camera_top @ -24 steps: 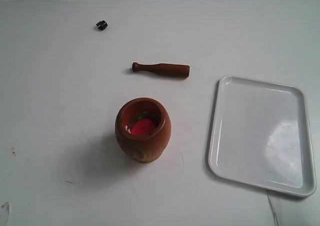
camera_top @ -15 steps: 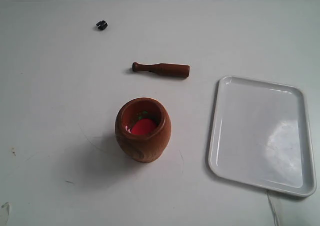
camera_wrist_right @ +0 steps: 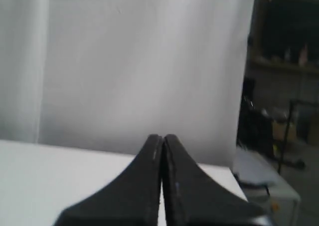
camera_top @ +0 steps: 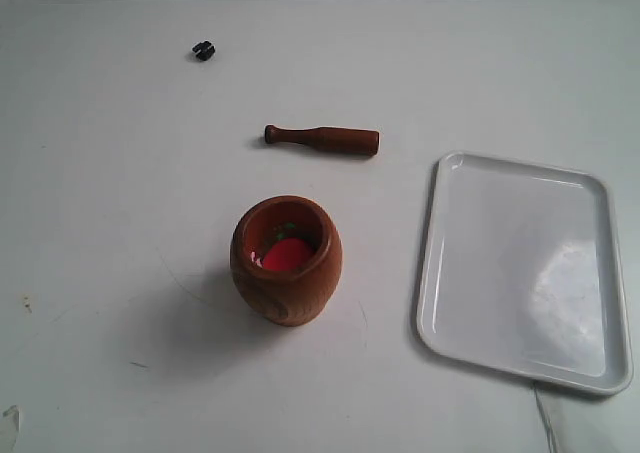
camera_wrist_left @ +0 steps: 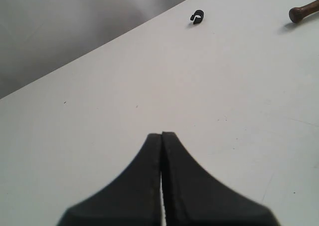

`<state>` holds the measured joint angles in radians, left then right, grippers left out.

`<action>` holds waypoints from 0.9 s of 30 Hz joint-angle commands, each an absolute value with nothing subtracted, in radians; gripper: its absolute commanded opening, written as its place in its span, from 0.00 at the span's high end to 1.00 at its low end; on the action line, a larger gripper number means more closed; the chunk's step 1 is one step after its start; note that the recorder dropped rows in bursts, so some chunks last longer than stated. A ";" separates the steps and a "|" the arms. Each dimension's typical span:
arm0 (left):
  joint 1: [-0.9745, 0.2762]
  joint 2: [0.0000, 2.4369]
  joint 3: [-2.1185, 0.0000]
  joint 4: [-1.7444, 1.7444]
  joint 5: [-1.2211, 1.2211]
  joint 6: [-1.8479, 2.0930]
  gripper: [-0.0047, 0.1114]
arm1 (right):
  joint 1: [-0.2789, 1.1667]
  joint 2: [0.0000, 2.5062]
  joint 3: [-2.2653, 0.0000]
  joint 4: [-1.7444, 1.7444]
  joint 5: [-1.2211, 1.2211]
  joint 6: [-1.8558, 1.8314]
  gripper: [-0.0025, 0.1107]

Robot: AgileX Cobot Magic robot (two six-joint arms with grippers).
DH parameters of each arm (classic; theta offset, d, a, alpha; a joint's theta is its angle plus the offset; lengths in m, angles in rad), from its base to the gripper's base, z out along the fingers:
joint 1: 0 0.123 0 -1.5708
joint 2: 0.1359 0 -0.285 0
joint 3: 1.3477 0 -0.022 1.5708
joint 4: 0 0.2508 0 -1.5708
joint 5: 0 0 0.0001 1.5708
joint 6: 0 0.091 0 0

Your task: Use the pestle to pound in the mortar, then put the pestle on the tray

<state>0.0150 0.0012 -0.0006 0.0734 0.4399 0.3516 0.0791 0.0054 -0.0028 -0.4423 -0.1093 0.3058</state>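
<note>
Exterior view: on the white table point(camera_top: 120, 273) the tray point(camera_top: 520, 263) sits at right, near the lower edge. The mortar point(camera_top: 286, 261) stands at centre, and the pestle point(camera_top: 322, 139) lies flat above it, apart from both. Only the wrist views show the left gripper point(camera_wrist_left: 162, 136) and right gripper point(camera_wrist_right: 162, 137), each pressed closed on nothing. The pestle's knob is well apart from the left one.

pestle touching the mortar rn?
Apart. The exterior view shows the pestle lying flat on the table, with a clear strip of bare white surface between it and the mortar.
</note>
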 commanded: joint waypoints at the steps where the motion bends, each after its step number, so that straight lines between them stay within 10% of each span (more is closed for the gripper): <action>1: 0.007 0.000 0.000 0.066 0.437 0.343 0.96 | 0.081 0.000 0.000 -0.421 -0.432 0.278 0.98; 17: 0.007 0.000 0.000 0.066 0.437 0.343 0.96 | 0.081 0.200 0.000 -0.023 -1.093 0.186 0.98; 27: 0.007 0.000 0.000 0.066 0.437 0.343 0.96 | 0.081 0.609 -0.343 -0.324 -1.002 0.351 0.98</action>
